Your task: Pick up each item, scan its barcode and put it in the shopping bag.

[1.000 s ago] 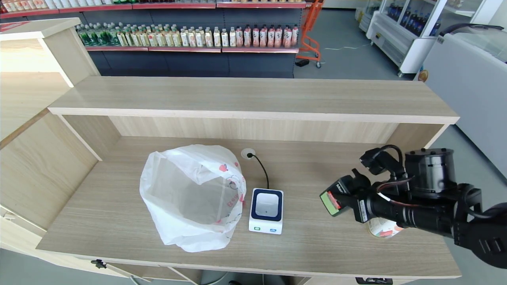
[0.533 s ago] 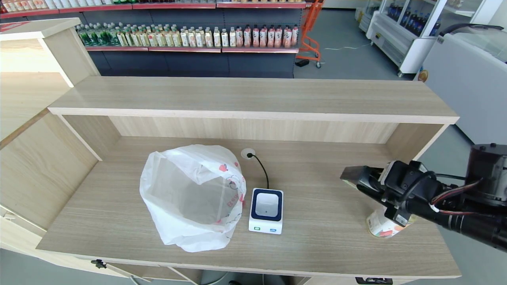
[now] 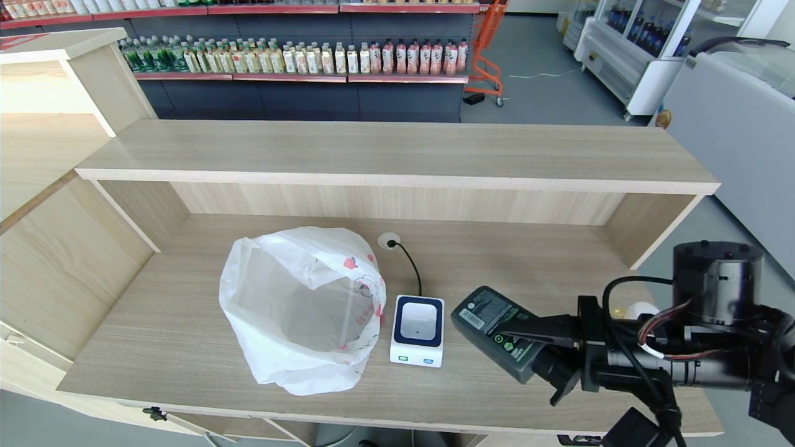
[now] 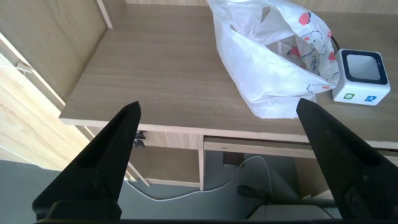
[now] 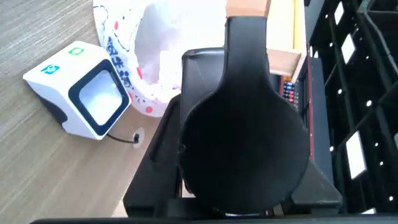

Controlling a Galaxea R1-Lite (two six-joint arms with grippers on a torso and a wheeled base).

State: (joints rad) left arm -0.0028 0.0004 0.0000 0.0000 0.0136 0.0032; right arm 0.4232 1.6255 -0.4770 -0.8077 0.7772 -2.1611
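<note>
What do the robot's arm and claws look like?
The right arm is black and tube-shaped, with a grey round joint and black, red and white cables. The left gripper's fingers are flat, black wedges.

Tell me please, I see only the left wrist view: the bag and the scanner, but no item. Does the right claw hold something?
Observer: Yes. In the head view the right claw is shut on a dark flat package.
Operator: Where is it relative to the scanner?
Observer: It is to the right of the scanner, beside it, not above its window.
Operator: And the barcode?
Observer: A white barcode label sits on the package's upward face, turned toward the head camera, not toward the scanner.
</note>
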